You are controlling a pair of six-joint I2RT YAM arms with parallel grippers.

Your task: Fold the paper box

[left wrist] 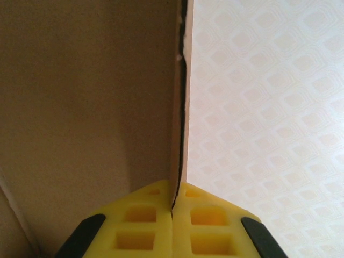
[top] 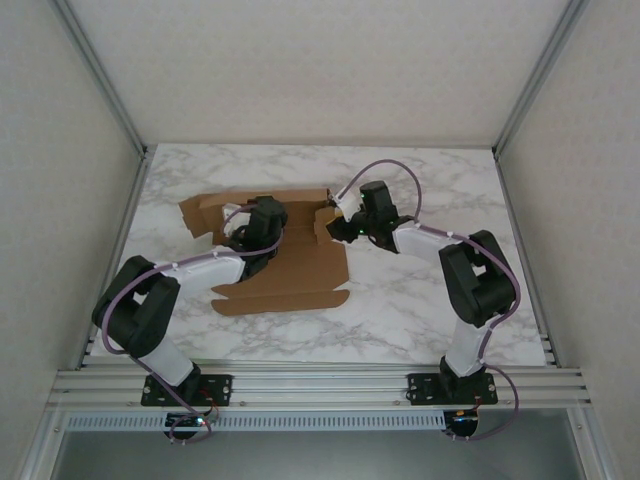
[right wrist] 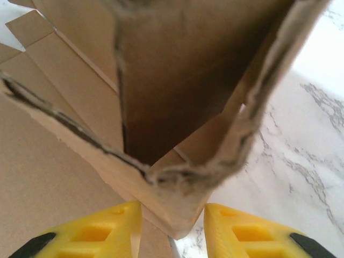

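Paper box (top: 285, 275) part-folded, lying mid-worktop (top: 430, 300).
Your left end effector (left wrist: 174, 189) is clamped tight on the edge of a raised cardboard wall, by the box's far-left flaps. Your right end effector (right wrist: 172, 209) stands partly open at the far-right corner, with a crumpled folded flap sitting in the gap between its fingers. The base panel lies flat.

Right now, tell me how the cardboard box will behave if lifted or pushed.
The paper box is a thin creased sheet, so probably light and floppy, hinging at its folds when lifted. Its ragged edge suggests it tears easily. Pushed on the smooth marble table, it would likely slide.
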